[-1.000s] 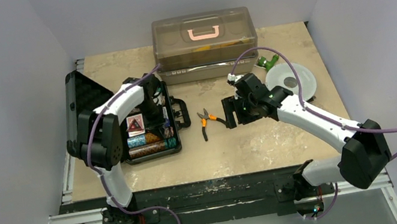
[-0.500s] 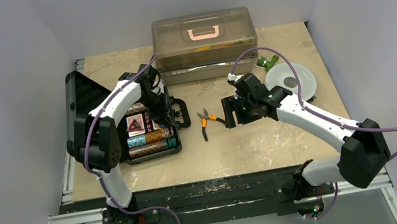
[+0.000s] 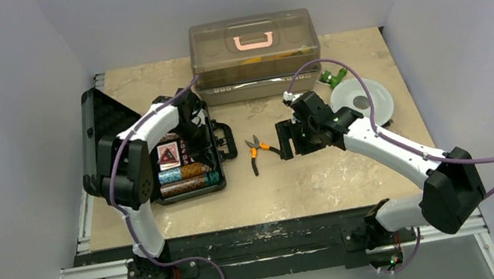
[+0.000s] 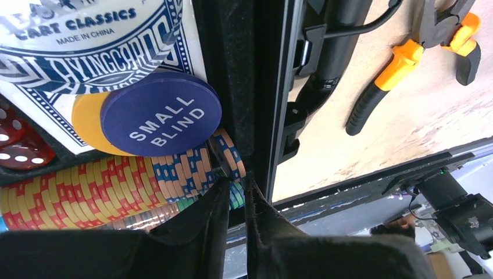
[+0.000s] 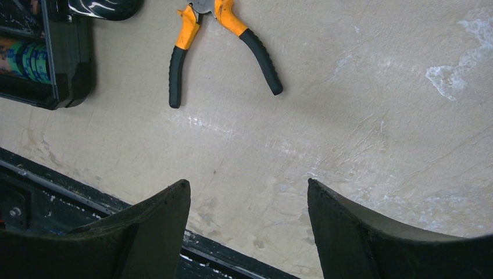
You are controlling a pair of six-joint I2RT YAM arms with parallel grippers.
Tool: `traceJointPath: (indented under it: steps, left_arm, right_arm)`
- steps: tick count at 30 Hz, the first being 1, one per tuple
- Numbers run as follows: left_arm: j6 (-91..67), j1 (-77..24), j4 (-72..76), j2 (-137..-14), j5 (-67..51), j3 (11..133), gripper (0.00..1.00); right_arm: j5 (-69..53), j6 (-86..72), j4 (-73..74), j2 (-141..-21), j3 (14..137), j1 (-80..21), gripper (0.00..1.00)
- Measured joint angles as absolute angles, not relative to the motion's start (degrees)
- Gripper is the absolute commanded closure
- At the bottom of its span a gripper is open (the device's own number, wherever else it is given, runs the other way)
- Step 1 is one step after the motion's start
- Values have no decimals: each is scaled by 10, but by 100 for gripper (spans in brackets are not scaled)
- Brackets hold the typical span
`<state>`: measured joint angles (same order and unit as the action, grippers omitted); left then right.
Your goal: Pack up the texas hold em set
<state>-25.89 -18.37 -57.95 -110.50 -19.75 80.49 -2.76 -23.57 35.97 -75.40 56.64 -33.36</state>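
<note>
The black case (image 3: 193, 195) of the texas hold em set lies open at the left, with its lid (image 3: 101, 126) raised. It holds chip rows (image 4: 104, 186), a card deck (image 4: 87, 40), red dice (image 4: 23, 151) and a blue "SMALL BLIND" disc (image 4: 160, 113) lying over a yellow one (image 4: 87, 122). My left gripper (image 4: 235, 185) is over the case's right end, at the end of the chip row. Its jaws are almost together, pinching the lower edge of a tilted blue-and-orange chip (image 4: 232, 158). My right gripper (image 5: 249, 185) hangs open over bare table to the right of the case.
Orange-handled pliers (image 3: 256, 151) lie between the case and my right gripper. A translucent brown box (image 3: 255, 55) with a pink handle stands at the back. A white plate (image 3: 362, 99) and a small green object (image 3: 332, 78) sit at the right.
My left wrist moved a little toward the back of the case and returned. Its jaws widened slightly, then narrowed again. The right arm has not moved.
</note>
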Motion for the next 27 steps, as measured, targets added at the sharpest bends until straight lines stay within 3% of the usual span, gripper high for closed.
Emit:
traceJointPath:
  steps: [6, 12, 19, 23, 27]
  left_arm:
    - [-258, -181, -605, -1080, -189, 833, 69]
    - [-266, -176, -643, -954, -97, 896, 59]
    - [-206, -173, -687, -780, 270, 1016, 10]
    - [-165, -143, -694, -742, 422, 1005, 6]
    - [-155, -62, -701, -742, 444, 965, 5]
  right_arm:
    - [-33, -236, 359, -756, 566, -334, 28]
    - [-41, -236, 357, -758, 566, -334, 24]
    - [-48, -236, 359, -769, 572, -334, 21]
    - [-61, -234, 364, -780, 584, -334, 21]
    - [-73, -233, 368, -784, 598, -334, 20]
